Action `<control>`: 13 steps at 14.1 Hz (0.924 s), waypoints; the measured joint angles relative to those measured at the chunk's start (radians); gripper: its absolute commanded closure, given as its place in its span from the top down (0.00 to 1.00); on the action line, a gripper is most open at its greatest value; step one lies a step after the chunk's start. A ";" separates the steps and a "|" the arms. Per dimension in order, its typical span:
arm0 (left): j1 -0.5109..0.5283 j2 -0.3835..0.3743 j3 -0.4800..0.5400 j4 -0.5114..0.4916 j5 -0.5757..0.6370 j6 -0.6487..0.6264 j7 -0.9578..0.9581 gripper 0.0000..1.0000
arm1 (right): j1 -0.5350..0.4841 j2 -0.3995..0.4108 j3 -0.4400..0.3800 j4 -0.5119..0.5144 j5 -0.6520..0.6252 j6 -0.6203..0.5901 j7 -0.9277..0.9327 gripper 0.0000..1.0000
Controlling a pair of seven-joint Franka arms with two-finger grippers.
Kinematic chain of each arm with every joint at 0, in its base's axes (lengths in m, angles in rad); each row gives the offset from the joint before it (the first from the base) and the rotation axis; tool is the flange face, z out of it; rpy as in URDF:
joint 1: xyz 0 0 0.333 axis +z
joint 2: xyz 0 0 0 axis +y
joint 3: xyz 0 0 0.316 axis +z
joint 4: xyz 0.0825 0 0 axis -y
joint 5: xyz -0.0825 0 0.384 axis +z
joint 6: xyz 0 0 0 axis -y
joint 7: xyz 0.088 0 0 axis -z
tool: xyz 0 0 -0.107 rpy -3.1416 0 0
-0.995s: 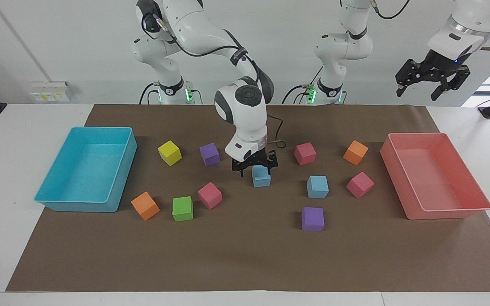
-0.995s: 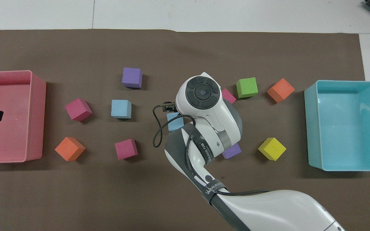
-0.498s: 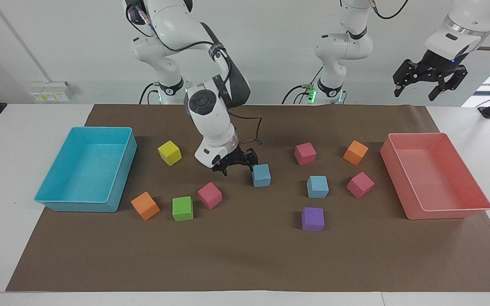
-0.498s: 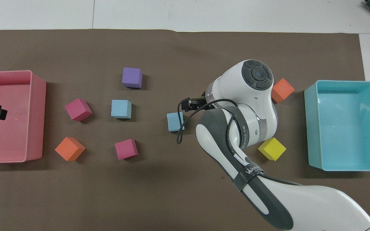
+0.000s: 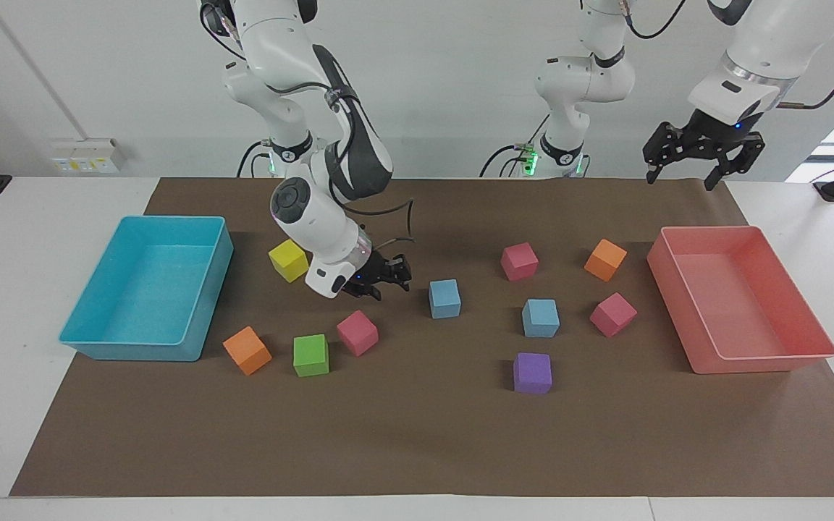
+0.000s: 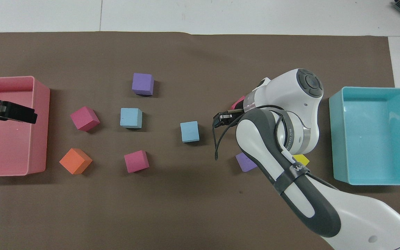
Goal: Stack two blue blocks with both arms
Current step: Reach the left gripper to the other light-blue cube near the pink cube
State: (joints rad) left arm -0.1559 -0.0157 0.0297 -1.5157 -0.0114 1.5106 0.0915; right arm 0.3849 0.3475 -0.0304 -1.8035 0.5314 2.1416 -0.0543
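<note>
Two blue blocks lie apart on the brown mat: one (image 5: 444, 298) (image 6: 190, 131) near the middle, the other (image 5: 540, 318) (image 6: 131, 117) toward the left arm's end and slightly farther from the robots. My right gripper (image 5: 382, 279) (image 6: 222, 118) hangs low and tilted over the mat beside the middle blue block, toward the right arm's end, a small gap away from it and holding nothing. My left gripper (image 5: 679, 177) (image 6: 16, 113) is open and empty, raised high over the pink tray's end of the mat.
A cyan tray (image 5: 135, 351) stands at the right arm's end and a pink tray (image 5: 757, 365) at the left arm's end. Pink (image 5: 357, 332), green (image 5: 310, 354), orange (image 5: 247, 350), yellow (image 5: 288, 260) and purple (image 5: 532, 373) cubes lie scattered around the blue blocks.
My right gripper drew away from the middle blue block toward the right arm's end, leaving the block on the mat. My left gripper shifted slightly toward the table's middle.
</note>
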 measured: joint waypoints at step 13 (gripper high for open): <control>-0.144 0.044 -0.003 -0.330 0.000 0.419 -0.143 1.00 | -0.028 0.015 -0.002 -0.070 0.235 0.006 -0.159 0.00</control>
State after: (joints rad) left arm -0.2997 0.0286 0.0269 -1.8459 -0.0115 1.9292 -0.0516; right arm 0.3567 0.3626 -0.0322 -1.8735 0.7664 2.1472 -0.2134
